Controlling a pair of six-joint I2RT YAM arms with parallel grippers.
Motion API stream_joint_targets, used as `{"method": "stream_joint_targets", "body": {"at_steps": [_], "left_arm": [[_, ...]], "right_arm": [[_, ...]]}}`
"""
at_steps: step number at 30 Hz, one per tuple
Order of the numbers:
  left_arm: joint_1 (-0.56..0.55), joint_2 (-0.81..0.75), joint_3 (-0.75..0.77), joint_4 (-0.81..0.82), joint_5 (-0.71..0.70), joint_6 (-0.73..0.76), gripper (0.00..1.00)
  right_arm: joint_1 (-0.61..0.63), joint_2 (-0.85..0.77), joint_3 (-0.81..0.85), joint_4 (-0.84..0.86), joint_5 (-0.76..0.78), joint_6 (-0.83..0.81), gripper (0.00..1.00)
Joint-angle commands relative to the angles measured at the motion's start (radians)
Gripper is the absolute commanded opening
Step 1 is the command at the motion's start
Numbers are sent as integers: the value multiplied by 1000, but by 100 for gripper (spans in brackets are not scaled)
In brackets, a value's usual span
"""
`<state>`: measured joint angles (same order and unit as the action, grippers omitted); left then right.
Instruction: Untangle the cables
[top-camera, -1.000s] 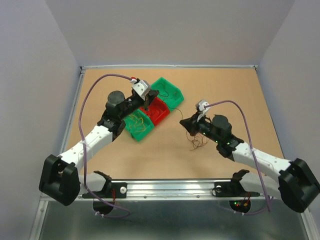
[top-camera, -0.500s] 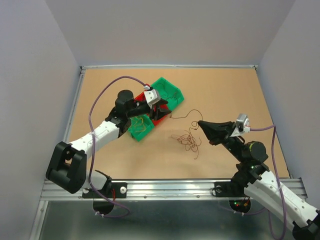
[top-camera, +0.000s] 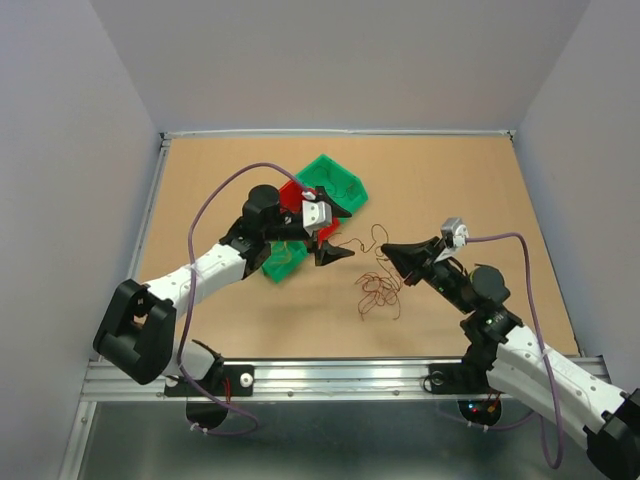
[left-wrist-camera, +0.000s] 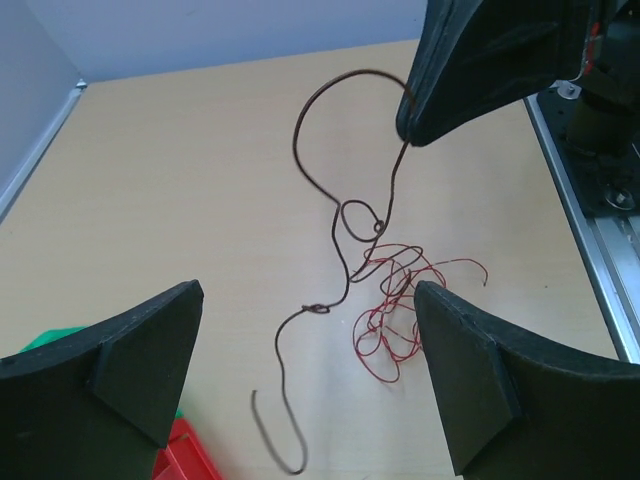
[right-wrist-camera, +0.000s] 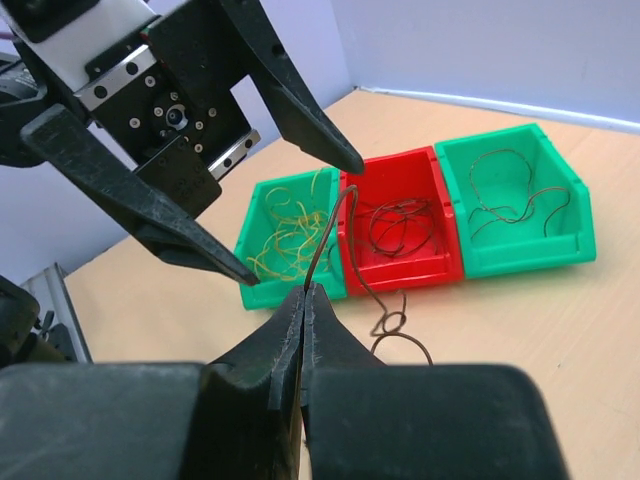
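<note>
Right gripper (right-wrist-camera: 303, 290) is clamping tight on top of dark brown wire (left-wrist-camera: 297, 140); left gripper (top-camera: 338, 232) is gaping wide, empty; wire is trailing into red clump (left-wrist-camera: 395, 310) on table (left-wrist-camera: 150, 180); light, springy; free tail probably best grab.

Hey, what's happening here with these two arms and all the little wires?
The right gripper is pinched shut on one dark brown wire and holds it up. The left gripper is wide open facing that strand, gripping nothing. A loose clump of red wires lies on the table, and other wires sit in the bins.
</note>
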<state>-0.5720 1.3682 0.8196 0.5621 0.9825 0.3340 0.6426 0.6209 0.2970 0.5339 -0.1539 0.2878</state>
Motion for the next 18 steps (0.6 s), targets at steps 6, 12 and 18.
{"method": "stream_joint_targets", "body": {"at_steps": [6, 12, 18], "left_arm": [[-81, -29, 1, -19, -21, 96, 99], [-138, 61, 23, -19, -71, 91, 99], [-163, 138, 53, -16, -122, 83, 97]], "right_arm": [[-1, 60, 77, 96, -102, 7, 1], [0, 105, 64, 185, -131, 33, 0], [-1, 152, 57, 276, -157, 60, 0]]}}
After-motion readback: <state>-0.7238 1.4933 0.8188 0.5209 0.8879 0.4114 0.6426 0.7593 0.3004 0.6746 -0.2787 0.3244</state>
